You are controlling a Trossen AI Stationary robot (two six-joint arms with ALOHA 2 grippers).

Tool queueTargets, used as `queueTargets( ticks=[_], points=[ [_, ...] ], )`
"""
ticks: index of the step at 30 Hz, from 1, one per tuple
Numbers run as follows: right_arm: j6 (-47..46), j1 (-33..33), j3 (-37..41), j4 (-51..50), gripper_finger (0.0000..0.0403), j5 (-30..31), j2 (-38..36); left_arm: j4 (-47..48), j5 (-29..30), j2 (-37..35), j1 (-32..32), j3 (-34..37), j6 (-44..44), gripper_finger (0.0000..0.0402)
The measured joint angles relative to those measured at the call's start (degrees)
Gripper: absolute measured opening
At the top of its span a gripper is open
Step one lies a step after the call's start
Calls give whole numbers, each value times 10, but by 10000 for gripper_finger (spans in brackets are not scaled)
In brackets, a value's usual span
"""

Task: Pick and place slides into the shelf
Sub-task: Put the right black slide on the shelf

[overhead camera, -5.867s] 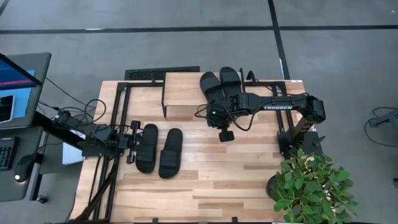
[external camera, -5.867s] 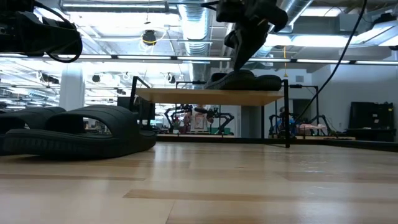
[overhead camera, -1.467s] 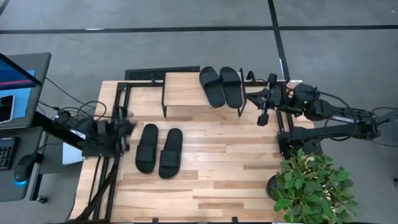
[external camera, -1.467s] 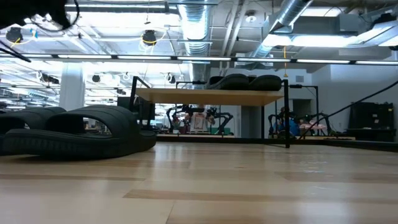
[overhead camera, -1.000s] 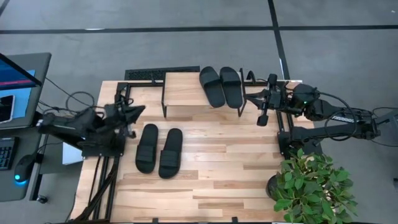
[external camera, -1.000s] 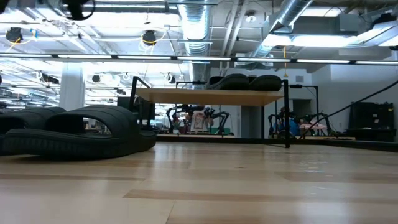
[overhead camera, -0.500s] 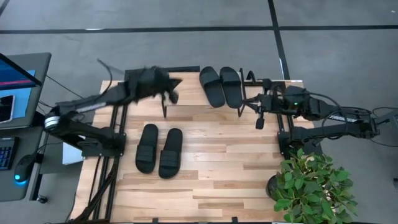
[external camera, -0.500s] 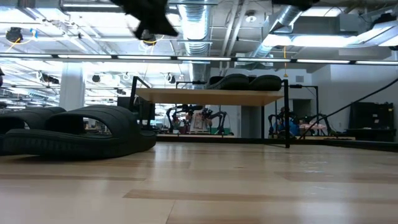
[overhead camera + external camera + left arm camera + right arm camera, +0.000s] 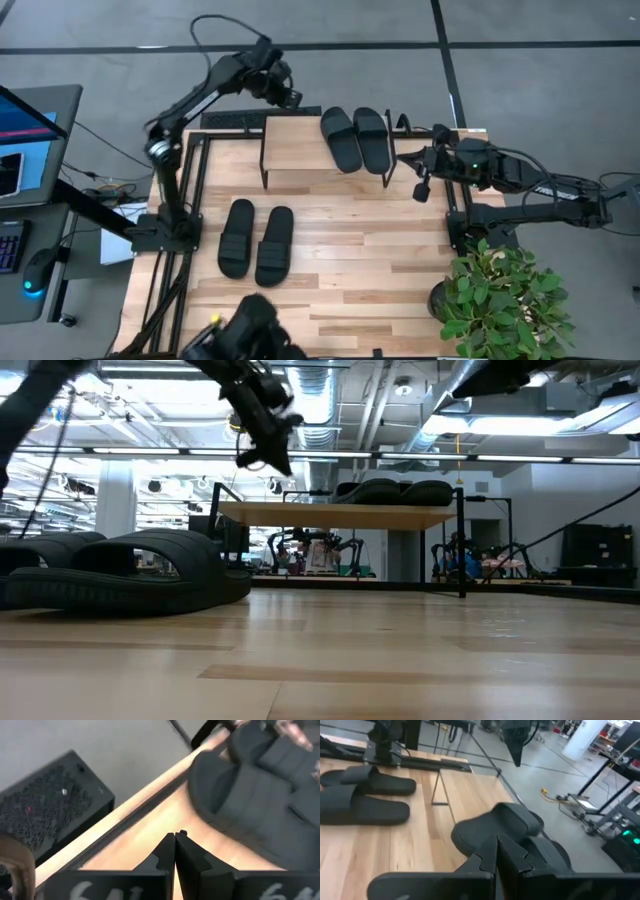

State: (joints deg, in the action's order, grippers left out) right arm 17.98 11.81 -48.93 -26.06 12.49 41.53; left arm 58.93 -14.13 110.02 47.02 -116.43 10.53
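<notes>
I see two matte black slides (image 9: 355,139) side by side, soles down, on the right end of the shelf (image 9: 300,152), a low light-wood rack on thin black legs, just left of my right gripper (image 9: 421,187). Two more slides (image 9: 256,238) lie paired on the tabletop, well below my raised left gripper (image 9: 288,97).

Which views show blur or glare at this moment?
Left wrist view: motion blur smears the slides and the shelf edge. High view: a blurred dark shape at the bottom edge, otherwise sharp. Low view: bright ceiling lights, the near slide dark against them. Right wrist view: only slightly soft.
</notes>
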Motion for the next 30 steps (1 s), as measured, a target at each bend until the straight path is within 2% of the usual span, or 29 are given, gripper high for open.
queueTargets(
  ticks=[5, 9, 13, 19, 21, 25, 30],
  points=[
    [-5, 13, 0, -16, 0, 0, -12, 48, -56, 89, 5, -103, -37, 0],
    [-20, 20, 0, -22, 0, 0, -14, 116, -44, 154, -3, -185, -70, 0],
    [-21, 27, 0, -22, 0, 0, -17, 123, -18, 155, -9, -166, -87, 0],
    [-28, 37, 0, -20, 0, 0, -16, 123, 83, 156, -17, -166, -92, 0],
    [-32, 42, 0, -21, 0, 0, -14, 104, 85, 156, -22, -166, -92, 0],
    [-42, 45, 0, -26, 0, 0, -14, 80, 52, 157, -32, -166, -101, 0],
    [-45, 45, 0, -37, 0, 0, -15, 68, 56, 157, -42, -166, -111, 0]
  ],
)
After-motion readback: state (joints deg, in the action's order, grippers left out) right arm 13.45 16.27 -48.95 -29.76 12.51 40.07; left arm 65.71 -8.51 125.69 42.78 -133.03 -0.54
